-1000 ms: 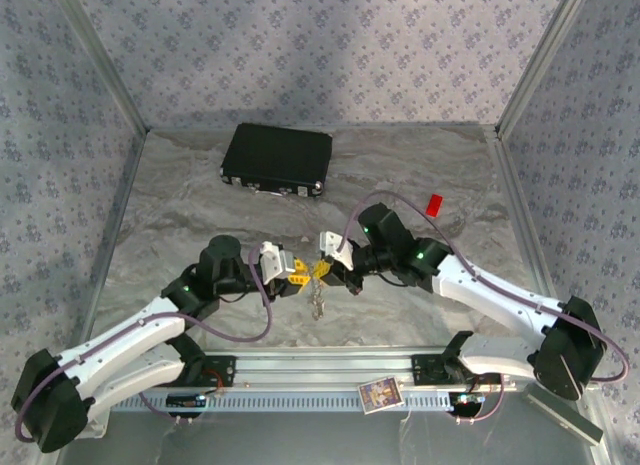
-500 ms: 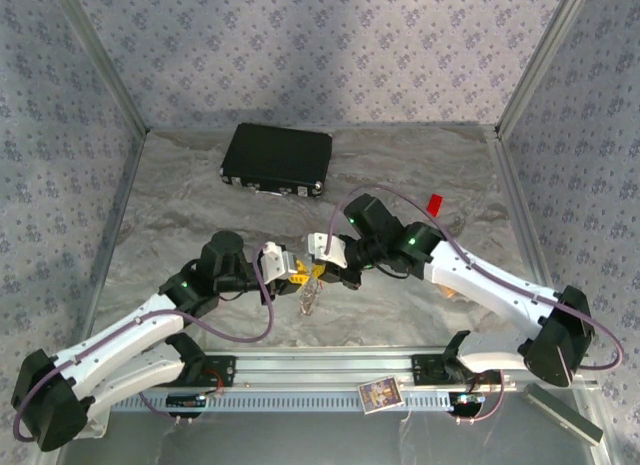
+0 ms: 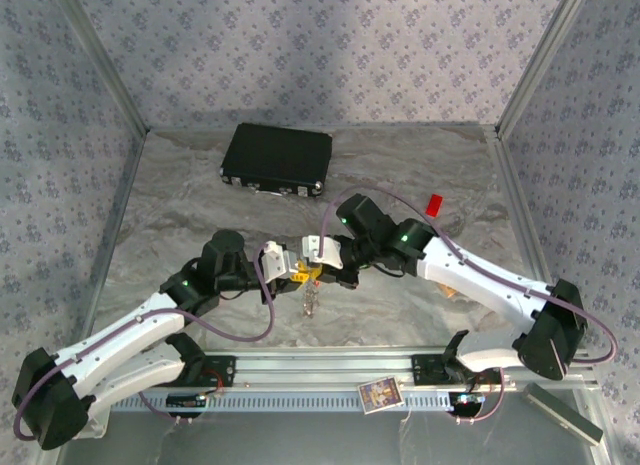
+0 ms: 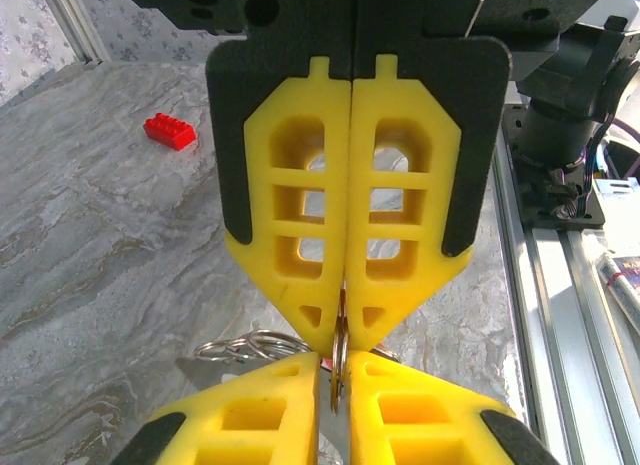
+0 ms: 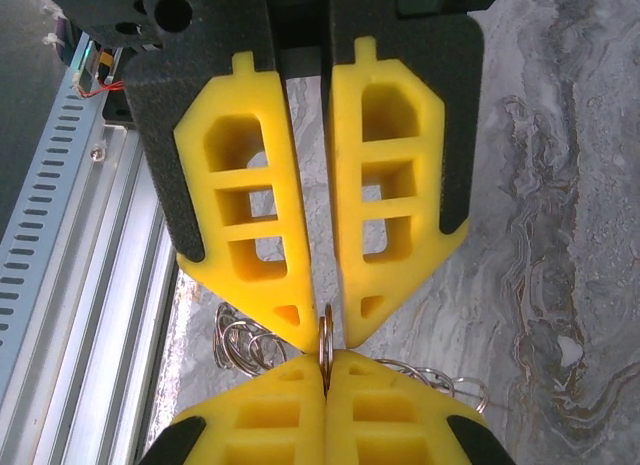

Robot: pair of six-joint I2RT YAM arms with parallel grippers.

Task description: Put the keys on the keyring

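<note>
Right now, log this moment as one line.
left jaws: slightly open around keyring | right jaws: shut on keyring | jaws: tip to tip | silver bits: dangling below

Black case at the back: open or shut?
Shut. The black case lies flat with its lid down on its base, no gap showing, and silver fittings along its near edge.

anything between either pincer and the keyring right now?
Nothing visible. The left pincer and right pincer meet tip to tip, and the keyring sits edge-on between both pairs of tips; only the right looks shut on it. The smaller rings lie beside the tips, not between them.
</note>
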